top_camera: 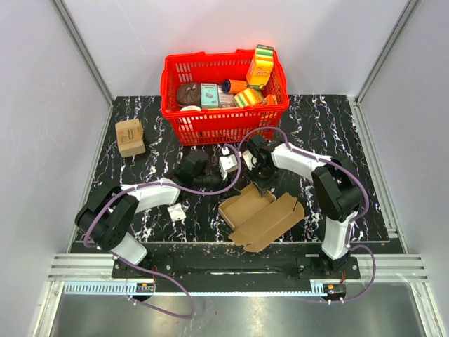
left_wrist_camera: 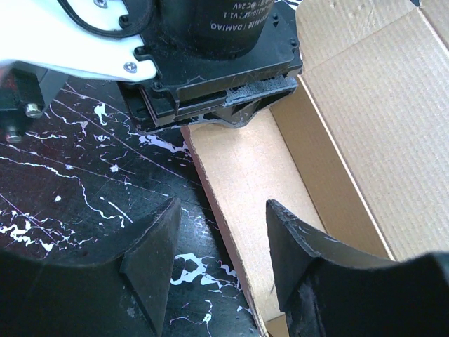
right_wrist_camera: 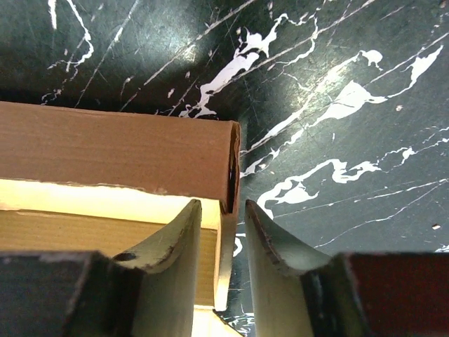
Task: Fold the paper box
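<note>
The paper box (top_camera: 259, 214) is plain brown cardboard, half raised into an open tray with flaps spread flat toward the front right. My left gripper (top_camera: 216, 184) is at its far left side. In the left wrist view it (left_wrist_camera: 221, 246) is open, with the box's (left_wrist_camera: 351, 126) left wall edge between the jaws and touching neither. My right gripper (top_camera: 261, 182) points down at the box's far corner. In the right wrist view it (right_wrist_camera: 222, 207) stands narrowly open astride the end of a box wall (right_wrist_camera: 112, 147), with a dark gap on the right side.
A red basket (top_camera: 210, 128) full of colourful packages stands at the back centre. A small tan printed box (top_camera: 130, 137) sits at the back left. A small white object (top_camera: 177, 212) lies near the left arm. The right arm's black wrist (left_wrist_camera: 224, 42) fills the top of the left wrist view.
</note>
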{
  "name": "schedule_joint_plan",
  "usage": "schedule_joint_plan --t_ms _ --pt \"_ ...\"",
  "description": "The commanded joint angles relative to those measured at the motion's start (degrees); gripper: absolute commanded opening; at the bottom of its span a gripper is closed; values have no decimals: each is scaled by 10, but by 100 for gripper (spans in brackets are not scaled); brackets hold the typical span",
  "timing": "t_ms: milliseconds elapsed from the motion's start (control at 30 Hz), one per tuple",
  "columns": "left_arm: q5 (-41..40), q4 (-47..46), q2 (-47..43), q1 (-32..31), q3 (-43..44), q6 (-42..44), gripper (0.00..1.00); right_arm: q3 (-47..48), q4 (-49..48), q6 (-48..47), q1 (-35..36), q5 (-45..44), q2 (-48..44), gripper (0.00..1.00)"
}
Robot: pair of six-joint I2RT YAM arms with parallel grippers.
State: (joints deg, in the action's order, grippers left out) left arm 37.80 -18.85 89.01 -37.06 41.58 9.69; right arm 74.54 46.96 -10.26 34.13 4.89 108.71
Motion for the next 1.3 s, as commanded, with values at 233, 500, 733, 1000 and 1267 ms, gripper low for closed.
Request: schedule_joint_plan --t_ms 233,500,733,1000,1267 --pt "4 -17 2 0 24 8 56 10 -19 -2 6 10 -60 48" --pt "-1 -23 1 1 21 2 56 10 -33 4 6 39 -87 54" --pt "3 -22 2 1 22 2 56 13 -32 4 6 36 -70 52" --pt "-3 -22 1 1 22 2 56 12 -49 6 5 27 -30 53" --pt "-5 -22 0 1 22 2 56 -27 -109 18 6 18 -40 57"
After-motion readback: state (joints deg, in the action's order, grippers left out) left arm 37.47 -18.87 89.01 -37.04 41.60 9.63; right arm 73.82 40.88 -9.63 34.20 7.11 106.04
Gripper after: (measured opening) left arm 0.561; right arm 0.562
